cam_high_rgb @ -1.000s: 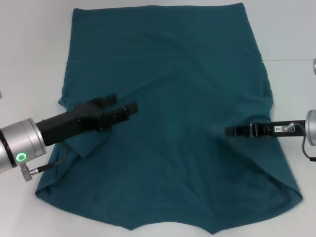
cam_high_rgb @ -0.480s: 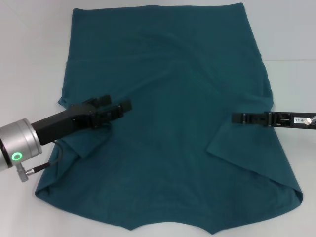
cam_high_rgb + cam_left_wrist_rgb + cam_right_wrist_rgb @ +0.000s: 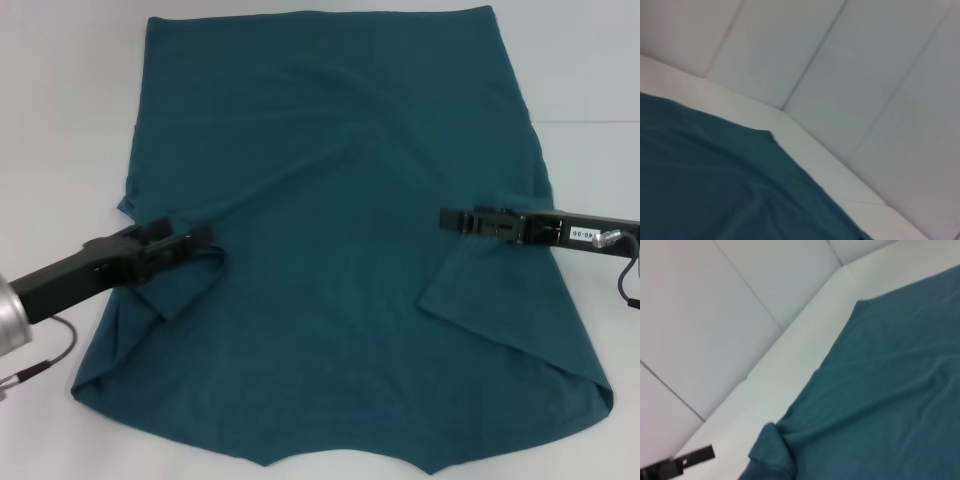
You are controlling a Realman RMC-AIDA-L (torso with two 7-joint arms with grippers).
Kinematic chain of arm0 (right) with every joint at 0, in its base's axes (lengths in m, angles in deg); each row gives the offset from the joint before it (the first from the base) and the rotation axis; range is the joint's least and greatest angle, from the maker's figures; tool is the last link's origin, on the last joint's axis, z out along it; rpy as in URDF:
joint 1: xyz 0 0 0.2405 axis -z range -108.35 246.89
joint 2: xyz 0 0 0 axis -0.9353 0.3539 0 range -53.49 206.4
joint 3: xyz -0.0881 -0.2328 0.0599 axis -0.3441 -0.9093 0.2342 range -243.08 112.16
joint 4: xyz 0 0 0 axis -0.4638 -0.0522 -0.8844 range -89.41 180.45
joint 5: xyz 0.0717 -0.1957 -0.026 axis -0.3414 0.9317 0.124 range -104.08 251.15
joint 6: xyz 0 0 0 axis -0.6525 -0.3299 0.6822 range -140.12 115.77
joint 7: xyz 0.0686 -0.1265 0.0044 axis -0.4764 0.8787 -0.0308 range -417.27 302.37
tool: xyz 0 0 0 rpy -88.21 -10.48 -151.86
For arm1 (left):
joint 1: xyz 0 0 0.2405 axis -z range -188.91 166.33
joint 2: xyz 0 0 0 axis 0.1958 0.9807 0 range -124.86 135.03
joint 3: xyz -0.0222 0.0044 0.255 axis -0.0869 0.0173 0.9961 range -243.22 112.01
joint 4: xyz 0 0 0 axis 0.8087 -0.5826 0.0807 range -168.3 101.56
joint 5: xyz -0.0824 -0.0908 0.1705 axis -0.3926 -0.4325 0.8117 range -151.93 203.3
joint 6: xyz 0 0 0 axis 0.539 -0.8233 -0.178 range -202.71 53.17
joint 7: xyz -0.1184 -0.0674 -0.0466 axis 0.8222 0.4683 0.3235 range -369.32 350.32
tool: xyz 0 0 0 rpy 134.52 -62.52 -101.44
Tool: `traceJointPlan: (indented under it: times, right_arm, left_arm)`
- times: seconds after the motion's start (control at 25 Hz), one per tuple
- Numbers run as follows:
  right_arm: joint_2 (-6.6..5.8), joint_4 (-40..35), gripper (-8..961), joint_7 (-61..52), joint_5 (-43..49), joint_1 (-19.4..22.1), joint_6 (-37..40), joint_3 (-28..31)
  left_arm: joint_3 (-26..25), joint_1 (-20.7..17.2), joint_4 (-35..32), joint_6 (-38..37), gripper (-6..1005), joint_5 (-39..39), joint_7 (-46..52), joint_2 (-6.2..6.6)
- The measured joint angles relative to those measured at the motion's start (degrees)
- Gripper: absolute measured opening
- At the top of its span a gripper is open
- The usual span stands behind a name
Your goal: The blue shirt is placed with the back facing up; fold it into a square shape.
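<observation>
Left gripper (image 3: 195, 240) pulled back over blue shirt (image 3: 340, 150), right gripper (image 3: 452, 219) advanced, jaws' state unclear

Blue shirt (image 3: 340, 250) btm hem fully inside head view frame; both wrist views blurred.

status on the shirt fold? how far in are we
Early stage. Done: both sleeves of the large dark teal-blue cotton T-shirt lie folded inward over the body. In hand: the left end effector sits at the left sleeve fold and the right end effector over the right side, neither lifting cloth. Left: the sides and length are unfolded, so no square yet.
</observation>
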Motion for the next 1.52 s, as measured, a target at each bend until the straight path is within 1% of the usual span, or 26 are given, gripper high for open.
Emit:
traceJointPlan:
  times: [0.04,0.24,0.36,0.52,0.68,0.84,1.28,1.52]
  right_arm:
    - [0.07,0.1,934,0.0,-0.5,0.0,-0.2,0.0]
    - [0.34,0.1,933,0.0,-2.2,-0.1,-0.5,-0.2]
    - [0.36,0.0,932,0.1,-2.3,-0.4,-0.6,-0.3]
    - [0.43,0.1,931,0.5,-2.3,-0.6,-0.7,-0.3]
    - [0.45,0.1,930,0.6,-2.4,-0.6,-0.7,-0.4]
    - [0.45,0.1,930,0.6,-2.4,-0.4,-0.7,-0.4]
    - [0.56,0.2,931,0.7,-2.4,0.0,-0.7,-0.4]
    - [0.62,0.2,931,0.6,-2.4,0.0,-0.3,-0.5]
  left_arm:
    - [-0.2,-0.5,-0.6,0.1,924,0.0,0.3,-0.01]
    - [-3.4,-3.3,-2.3,0.8,925,1.4,2.2,0.26]
    - [-5.4,-4.3,-3.6,0.8,923,4.4,4.5,0.44]
    - [-6.2,-5.4,-5.7,0.7,919,8.8,8.6,0.59]
    - [-8.4,-6.1,-6.2,0.4,914,11.6,9.6,0.64]
    - [-9.5,-6.4,-6.4,0.3,910,14.5,10.6,0.86]
    - [-9.9,-7.1,-6.4,-0.4,898,18.9,10.9,0.73]
    - [-10.2,-7.1,-6.5,-1.6,891,20.6,11.0,0.86]
